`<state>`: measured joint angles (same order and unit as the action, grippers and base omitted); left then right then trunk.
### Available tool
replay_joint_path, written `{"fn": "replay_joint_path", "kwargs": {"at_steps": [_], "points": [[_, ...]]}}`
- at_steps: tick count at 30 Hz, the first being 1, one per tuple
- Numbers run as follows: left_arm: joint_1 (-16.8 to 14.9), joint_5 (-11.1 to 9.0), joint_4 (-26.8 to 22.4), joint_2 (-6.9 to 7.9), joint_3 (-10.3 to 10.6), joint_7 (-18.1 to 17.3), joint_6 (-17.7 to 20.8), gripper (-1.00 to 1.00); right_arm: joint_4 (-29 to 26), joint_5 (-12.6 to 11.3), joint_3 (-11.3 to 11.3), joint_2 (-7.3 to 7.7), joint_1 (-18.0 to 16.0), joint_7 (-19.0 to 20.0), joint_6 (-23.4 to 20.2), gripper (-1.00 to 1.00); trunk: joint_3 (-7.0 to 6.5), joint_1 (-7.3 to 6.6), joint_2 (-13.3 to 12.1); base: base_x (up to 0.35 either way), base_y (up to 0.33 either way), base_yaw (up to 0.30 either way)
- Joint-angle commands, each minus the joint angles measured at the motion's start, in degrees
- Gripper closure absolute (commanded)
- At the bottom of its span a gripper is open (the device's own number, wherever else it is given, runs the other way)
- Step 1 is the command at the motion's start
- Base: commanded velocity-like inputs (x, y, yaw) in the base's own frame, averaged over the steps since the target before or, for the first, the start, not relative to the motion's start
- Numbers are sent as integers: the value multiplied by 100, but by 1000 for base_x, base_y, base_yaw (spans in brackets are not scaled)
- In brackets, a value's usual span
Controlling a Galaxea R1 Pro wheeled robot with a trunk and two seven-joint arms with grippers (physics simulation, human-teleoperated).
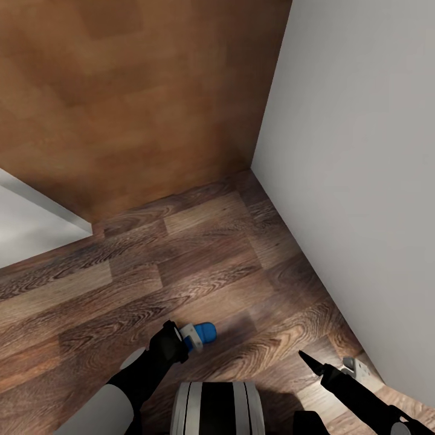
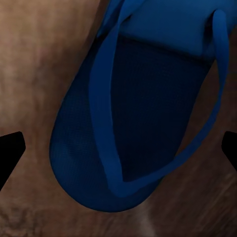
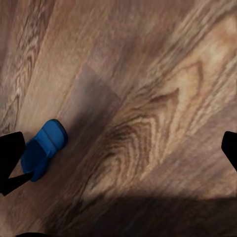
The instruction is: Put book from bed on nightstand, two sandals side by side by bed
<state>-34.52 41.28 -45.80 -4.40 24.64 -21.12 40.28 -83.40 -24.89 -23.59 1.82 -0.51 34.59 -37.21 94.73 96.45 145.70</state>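
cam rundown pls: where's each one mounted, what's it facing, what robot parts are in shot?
Head: high on the robot, looking down at the plank floor and wall corner; both arms, left tool over the sandal.
Left wrist: looks down close on the sandal; dark fingertips at the edges.
Right wrist: faces floor; fingertips.
Shared: the sandal appears in all three.

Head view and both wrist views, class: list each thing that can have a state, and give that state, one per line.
Sandal: strap side up, between the left gripper's fingers, over the floor.
Left gripper: at the sandal; open or shut, cannot tell.
Right gripper: fingertips wide apart, holding nothing, over the floor.
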Motion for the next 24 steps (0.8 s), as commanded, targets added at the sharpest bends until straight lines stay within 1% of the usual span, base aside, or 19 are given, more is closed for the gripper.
{"fn": "replay_joint_path", "kwargs": {"at_steps": [1, 3, 5, 6, 7, 8, 11, 14, 19, 20, 21, 22, 23, 24], "points": [[-2, 61, -8, 1, 6, -50, 15, -100, -47, -24, -9, 4, -2, 87, -57, -100, 3, -1, 1, 0, 0, 0], [-2, 60, -7, 1, 6, -50, 15, -100, -201, -24, -15, 23, -2, 372, -170, -100, 3, -1, 1, 0, 0, 0], [-2, 59, -5, 1, 1, -50, 15, -100, -318, -24, -26, 51, -2, 866, -495, -100, 3, -1, 1, 0, 0, 0], [-2, 60, -4, 1, 2, -50, 15, -100, -333, -25, -30, 59, -2, 997, -599, -100, 3, -1, 1, 0, 0, 0], [-2, 59, -2, 1, 0, -50, 15, -100, -357, -25, -39, 86, -2, 1266, -814, -100, 3, -1, 1, 0, 0, 0], [-2, 59, 0, 5, -1, -50, 15, -100, -380, -25, -60, 186, -2, 1699, -1117, -100, 3, -1, 1, 0, 0, 0], [-2, 60, 0, 8, -1, -50, 15, -100, -389, -25, -69, 276, -2, 1944, -1249, -100, 3, -1, 1, 0, 0, 0], [-2, 60, -1, 9, -2, -50, 15, -100, -394, -29, -73, 337, -2, 2083, -1321, -100, 3, -1, 1, 0, 0, 0], [-2, 62, -2, 9, -2, -50, 13, -100, -394, -32, -75, 364, -2, 2241, -1358, -100, 3, -1, 1, 0, 0, 0], [-2, 64, -4, 9, -3, -50, 11, -100, -391, -33, -78, 368, -2, 2406, -1362, -100, 3, -1, 1, 0, 0, 0], [-2, 64, -3, 9, -3, -50, 13, -100, -389, -33, -81, 370, -2, 2663, -1365, -100, 3, -1, 1, 0, 0, 0], [-2, 64, -2, 9, -3, -50, 14, -100, -389, -33, -82, 370, -2, 2765, -1365, -100, 3, -1, 1, 0, 0, 0], [-2, 63, -1, 9, -3, -50, 14, -100, -388, -33, -83, 371, -2, 2977, -1366, -100, 3, -1, 1, 0, 0, 0], [-2, 63, -2, 9, -3, -50, 14, -100, -386, -32, -83, 371, -2, 3075, -1366, -100, 3, -1, 1, 0, 0, 0]]}}
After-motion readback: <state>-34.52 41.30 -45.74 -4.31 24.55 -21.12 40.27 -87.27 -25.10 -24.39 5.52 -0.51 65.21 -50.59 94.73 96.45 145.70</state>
